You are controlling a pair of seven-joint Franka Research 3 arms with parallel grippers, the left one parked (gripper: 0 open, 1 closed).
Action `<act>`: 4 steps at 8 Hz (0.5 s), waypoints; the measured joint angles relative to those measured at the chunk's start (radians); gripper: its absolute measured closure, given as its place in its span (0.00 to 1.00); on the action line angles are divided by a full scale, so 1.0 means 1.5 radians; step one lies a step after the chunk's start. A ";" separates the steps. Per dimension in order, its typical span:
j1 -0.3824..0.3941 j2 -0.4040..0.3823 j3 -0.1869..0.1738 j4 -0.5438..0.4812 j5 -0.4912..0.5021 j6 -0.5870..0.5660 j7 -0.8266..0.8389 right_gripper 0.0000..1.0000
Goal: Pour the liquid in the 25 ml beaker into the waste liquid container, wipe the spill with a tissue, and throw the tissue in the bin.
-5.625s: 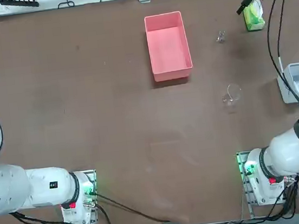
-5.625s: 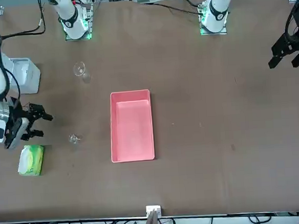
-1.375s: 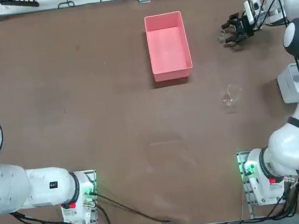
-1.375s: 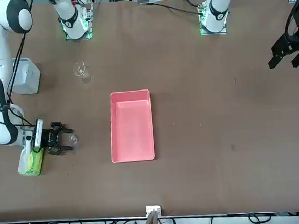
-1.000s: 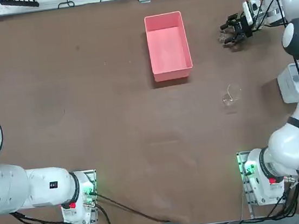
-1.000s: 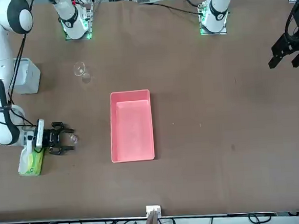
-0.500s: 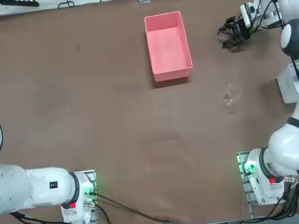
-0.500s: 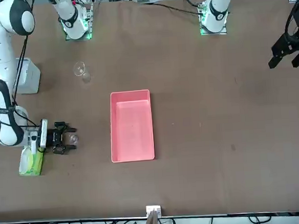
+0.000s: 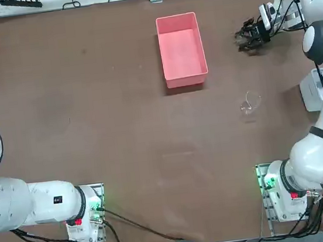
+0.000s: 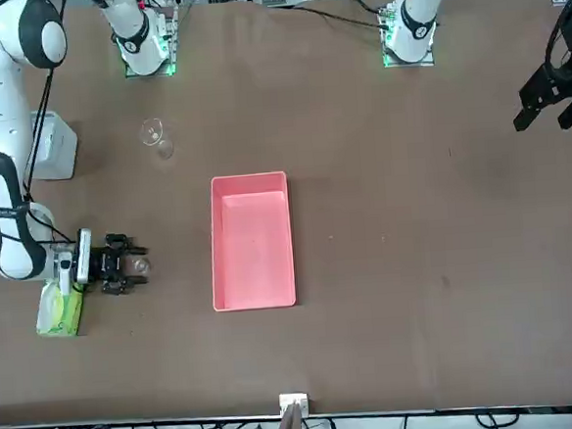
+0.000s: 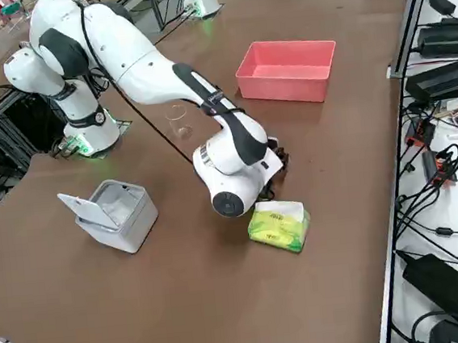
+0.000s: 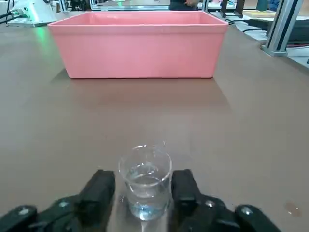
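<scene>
Right wrist view told me most. I judged the first step was in hand: taking hold of the 25 ml beaker (image 12: pixel 145 181) before any pouring. Largest on the bench (image 9: pixel 87 94) was the pink tray (image 9: pixel 181 47), toward the far edge and empty as far as I could see. The white lidded bin (image 11: pixel 111 215) stood open by the right edge, nothing visible inside. A larger beaker (image 9: pixel 250 103) stood apart, its contents unclear. The green tissue pack (image 11: pixel 279 225) lay near the far right corner with one sheet poking out. Beside it, the little beaker stood upright, part full of clear liquid, between the right gripper (image 12: pixel 144 193) fingers; these were apart, close on either side, contact unclear. Next I needed a firm squeeze and a level lift.
</scene>
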 joint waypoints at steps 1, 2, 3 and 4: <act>0.000 0.000 0.000 0.000 0.000 0.000 -0.001 0.33; 0.000 0.000 0.001 0.001 0.001 -0.001 -0.001 0.41; 0.000 0.000 0.004 0.001 0.001 -0.001 -0.001 0.46; 0.001 0.000 0.006 0.001 0.001 -0.001 -0.001 0.48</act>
